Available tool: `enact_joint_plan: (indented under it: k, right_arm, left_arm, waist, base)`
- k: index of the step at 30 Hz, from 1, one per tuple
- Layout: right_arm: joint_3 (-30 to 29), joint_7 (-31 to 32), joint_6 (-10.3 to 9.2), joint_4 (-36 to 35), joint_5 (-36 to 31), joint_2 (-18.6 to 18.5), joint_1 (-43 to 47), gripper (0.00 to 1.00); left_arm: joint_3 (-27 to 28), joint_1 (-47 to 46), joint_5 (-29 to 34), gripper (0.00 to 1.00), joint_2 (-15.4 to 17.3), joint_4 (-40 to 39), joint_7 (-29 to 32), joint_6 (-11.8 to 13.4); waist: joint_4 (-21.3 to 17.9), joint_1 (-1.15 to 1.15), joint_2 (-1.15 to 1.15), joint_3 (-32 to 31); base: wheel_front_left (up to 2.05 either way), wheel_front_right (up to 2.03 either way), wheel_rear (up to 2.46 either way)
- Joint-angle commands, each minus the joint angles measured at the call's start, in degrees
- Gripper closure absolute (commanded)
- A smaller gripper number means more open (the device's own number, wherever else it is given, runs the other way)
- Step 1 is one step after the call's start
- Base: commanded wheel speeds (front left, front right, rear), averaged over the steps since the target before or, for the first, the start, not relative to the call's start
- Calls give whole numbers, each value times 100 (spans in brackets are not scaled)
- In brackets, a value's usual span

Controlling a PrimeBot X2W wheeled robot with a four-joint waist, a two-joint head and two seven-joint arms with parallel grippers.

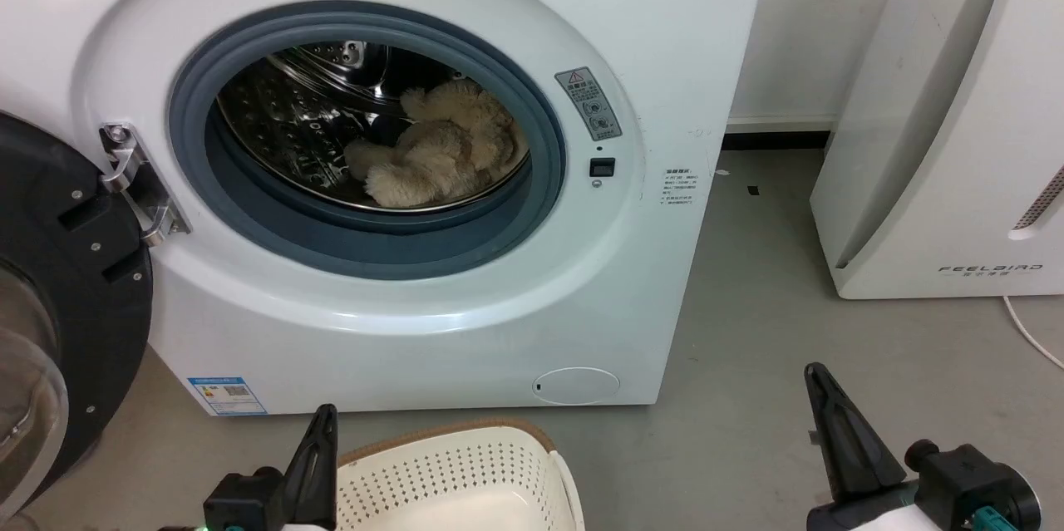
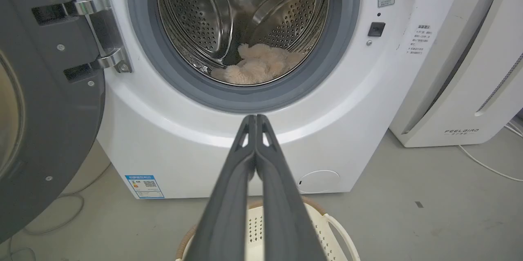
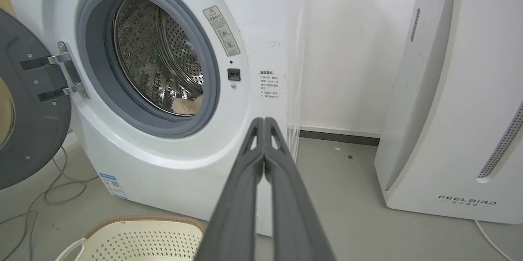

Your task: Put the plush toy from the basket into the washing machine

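The cream-beige plush toy [image 1: 436, 153] lies inside the steel drum of the white washing machine [image 1: 399, 331], whose black-framed door [image 1: 66, 298] hangs open to the left. The plush toy [image 2: 258, 67] also shows low in the drum in the left wrist view, and a bit of it [image 3: 187, 105] in the right wrist view. The cream-white basket [image 1: 465, 477] sits on the floor before the washer, its visible inside bare. My left gripper [image 1: 320, 423] is shut and empty above the basket's left rim. My right gripper [image 1: 819, 385] is shut and empty over the floor at the right.
A white slanted FEELBIRD appliance [image 1: 956, 140] stands right of the washer, with a white cable [image 1: 1031, 336] on the grey floor beside it. Loose cables [image 3: 61, 187] lie on the floor under the open door. Bare grey floor [image 1: 748, 307] lies between the washer and the appliance.
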Motion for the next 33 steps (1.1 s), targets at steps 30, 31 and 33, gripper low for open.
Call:
enact_joint_plan:
  k: [30,31,33]
  right_arm:
    - [-68,354,-2,-18,-155,-1,-175,100]
    - [-70,366,-2,-19,-159,-1,-179,100]
    - [-75,389,-2,-20,-167,-1,-186,100]
  left_arm:
    - [404,-169,529,100,-340,-156,352,-279]
    - [417,-173,545,100,-350,-160,363,-288]
    - [442,-180,578,100,-371,-169,387,-304]
  waist:
    - [30,0,0,7]
    - [31,0,0,7]
    - [33,0,0,7]
  base:
    - [0,0,0]
    - [0,0,0]
    - [0,0,0]
